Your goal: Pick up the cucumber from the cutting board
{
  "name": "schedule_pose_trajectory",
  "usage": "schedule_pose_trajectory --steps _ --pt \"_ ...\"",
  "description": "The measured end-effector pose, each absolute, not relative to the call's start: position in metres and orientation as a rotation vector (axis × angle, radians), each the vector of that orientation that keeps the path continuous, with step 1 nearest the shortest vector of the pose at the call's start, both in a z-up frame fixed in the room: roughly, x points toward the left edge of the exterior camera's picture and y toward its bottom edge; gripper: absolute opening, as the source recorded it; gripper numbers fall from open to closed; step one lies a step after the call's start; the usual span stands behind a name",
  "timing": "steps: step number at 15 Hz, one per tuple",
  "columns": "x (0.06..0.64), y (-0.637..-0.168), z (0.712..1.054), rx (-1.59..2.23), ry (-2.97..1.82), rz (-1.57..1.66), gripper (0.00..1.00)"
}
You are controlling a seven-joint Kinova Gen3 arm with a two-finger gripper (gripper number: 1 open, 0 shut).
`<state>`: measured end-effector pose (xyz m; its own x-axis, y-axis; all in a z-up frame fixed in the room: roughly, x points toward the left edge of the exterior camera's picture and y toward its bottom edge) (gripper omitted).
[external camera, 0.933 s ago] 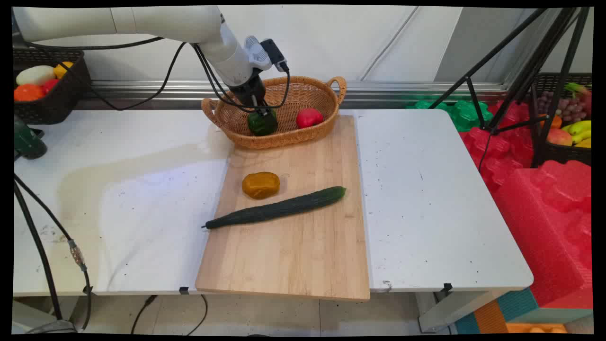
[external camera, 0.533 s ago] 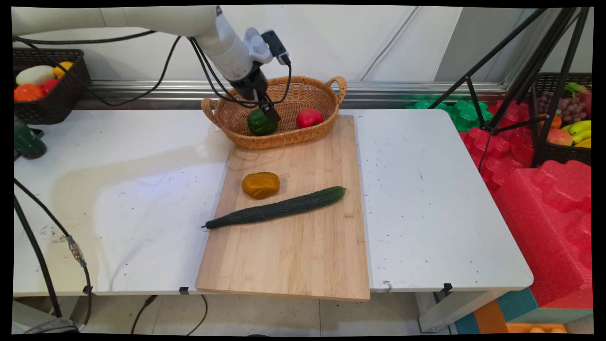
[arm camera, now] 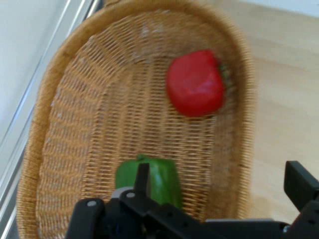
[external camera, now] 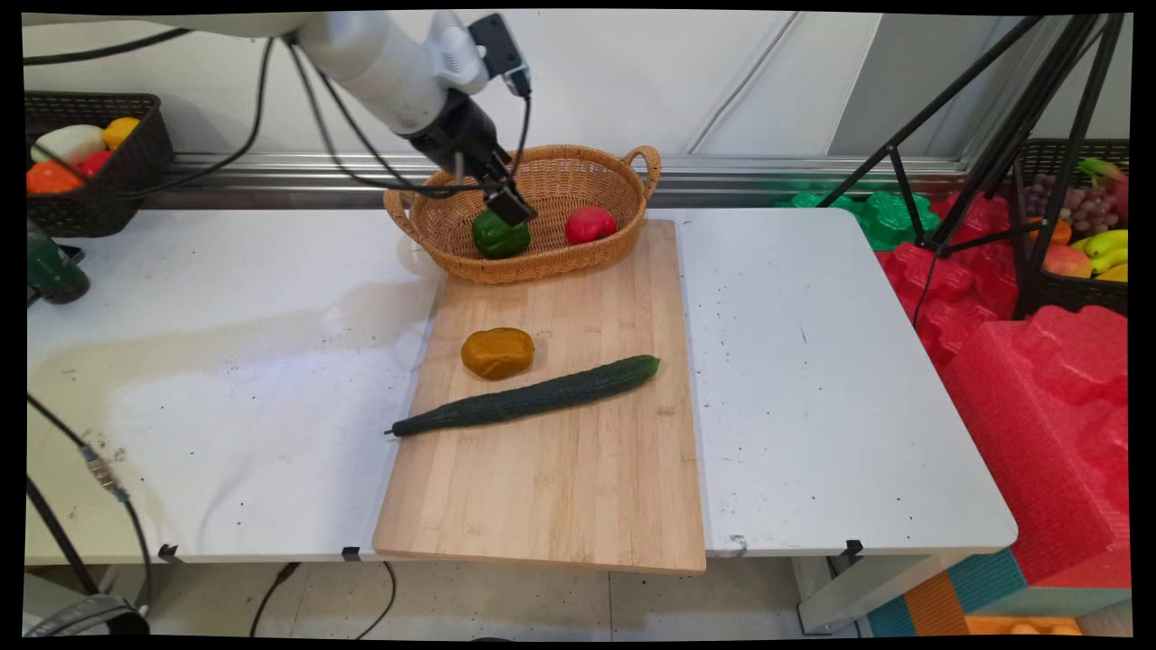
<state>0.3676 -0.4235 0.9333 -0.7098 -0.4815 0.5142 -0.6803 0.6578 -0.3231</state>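
Hovering gripper (external camera: 495, 192) with fingers spread wide, glossy green pepper (external camera: 499, 235) below in wicker basket (external camera: 578, 176)

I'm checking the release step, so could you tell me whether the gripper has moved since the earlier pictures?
Yes. The gripper has risen off the green pepper, which stays in the wicker basket, and now stands open above it.

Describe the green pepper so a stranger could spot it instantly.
Find the wicker basket at the far end of the wooden cutting board. Two peppers lie inside; the green pepper is the left one, just below the open gripper, beside the red pepper.
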Motion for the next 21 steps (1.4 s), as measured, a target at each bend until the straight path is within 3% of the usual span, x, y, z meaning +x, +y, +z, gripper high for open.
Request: schedule_pose_trajectory --steps 12,21 --pt "0.399 -0.271 0.966 0.636 -2.449 0.603 1.00" --pt "0.405 -0.223 0.974 0.571 -2.434 0.569 1.00"
